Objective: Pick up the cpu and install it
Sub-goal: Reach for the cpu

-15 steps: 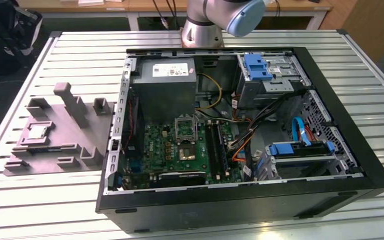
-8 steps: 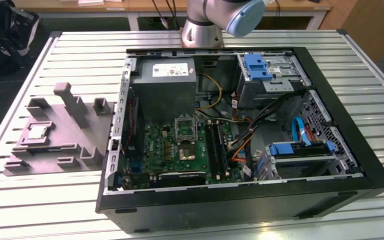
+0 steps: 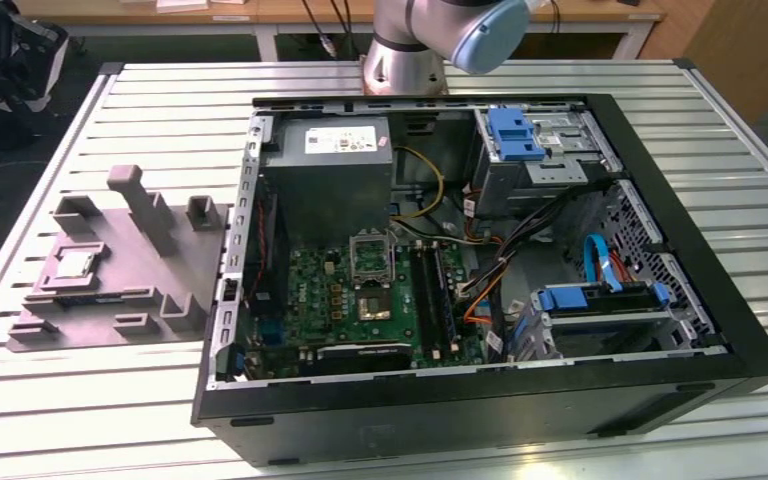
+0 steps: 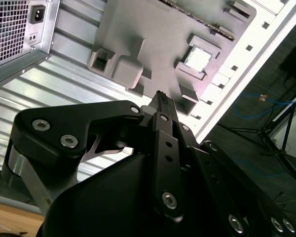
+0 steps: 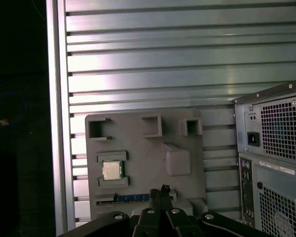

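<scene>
The cpu is a small silvery square lying flat in a recess of the grey holder plate, on the exterior view's left beside the open computer case. Both wrist views look down on it from well above: the cpu rests in its recess with nothing touching it. My gripper hangs high over the holder plate, its two black fingers pressed together and holding nothing. Inside the case, the metal-framed socket sits on the green board.
The open black computer case takes up the slatted metal table's middle and right. It holds a power supply, blue-tabbed drive cages and loose cables. The holder plate has raised blocks. The table's edge runs beside the plate.
</scene>
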Controlling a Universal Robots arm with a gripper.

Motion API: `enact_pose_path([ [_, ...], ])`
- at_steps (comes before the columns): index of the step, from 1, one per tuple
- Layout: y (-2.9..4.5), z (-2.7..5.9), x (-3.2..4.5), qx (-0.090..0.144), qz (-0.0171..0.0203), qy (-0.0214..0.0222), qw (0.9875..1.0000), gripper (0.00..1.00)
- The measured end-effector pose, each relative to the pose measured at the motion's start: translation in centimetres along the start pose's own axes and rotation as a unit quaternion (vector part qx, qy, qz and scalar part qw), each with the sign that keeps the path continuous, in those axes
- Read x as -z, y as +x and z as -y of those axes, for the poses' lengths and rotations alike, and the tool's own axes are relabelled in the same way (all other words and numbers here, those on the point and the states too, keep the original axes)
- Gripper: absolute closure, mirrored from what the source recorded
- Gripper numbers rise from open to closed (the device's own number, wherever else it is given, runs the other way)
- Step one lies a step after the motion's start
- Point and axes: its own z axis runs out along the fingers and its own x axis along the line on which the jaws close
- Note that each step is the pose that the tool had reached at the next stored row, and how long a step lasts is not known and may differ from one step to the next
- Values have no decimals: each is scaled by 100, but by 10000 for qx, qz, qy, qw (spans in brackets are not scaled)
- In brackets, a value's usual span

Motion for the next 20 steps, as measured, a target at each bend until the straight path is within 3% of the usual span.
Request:
enact_pose_path([
  [10, 33, 2, -2, -1, 0, -1, 10000, 89],
  [16, 138, 10, 0, -1, -1, 0, 10000, 89],
  [20, 154, 12, -1, 0, 0, 0, 10000, 89],
])
